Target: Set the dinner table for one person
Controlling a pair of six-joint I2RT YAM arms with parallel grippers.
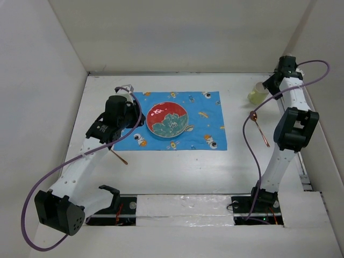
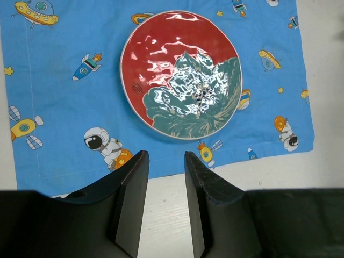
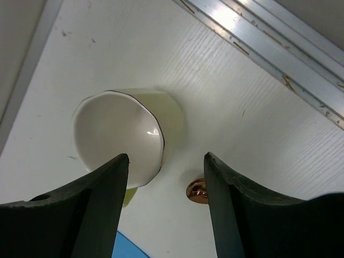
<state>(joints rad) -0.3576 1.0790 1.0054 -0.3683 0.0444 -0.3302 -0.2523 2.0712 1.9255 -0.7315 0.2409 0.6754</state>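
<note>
The dinner table (image 1: 188, 172) is a white tabletop with a blue cartoon-print cloth (image 1: 204, 115) at its middle. A red and green plate (image 1: 167, 120) rests on the cloth. My left gripper (image 1: 133, 119) hovers at the cloth's left side. In the left wrist view it (image 2: 166, 161) is open and empty over the cloth's (image 2: 64, 107) near edge, short of the plate (image 2: 181, 75). A pale yellow cup (image 1: 256, 97) stands upright at the far right. My right gripper (image 3: 166, 161) is open above the cup (image 3: 118, 134), holding nothing.
A copper spoon (image 1: 260, 129) lies near the right arm, its bowl (image 3: 197, 191) showing beside the cup. Another thin copper utensil (image 1: 121, 157) lies under the left arm. White upright panels (image 1: 188, 37) close in the table. A metal rail (image 3: 269, 48) runs along the right edge.
</note>
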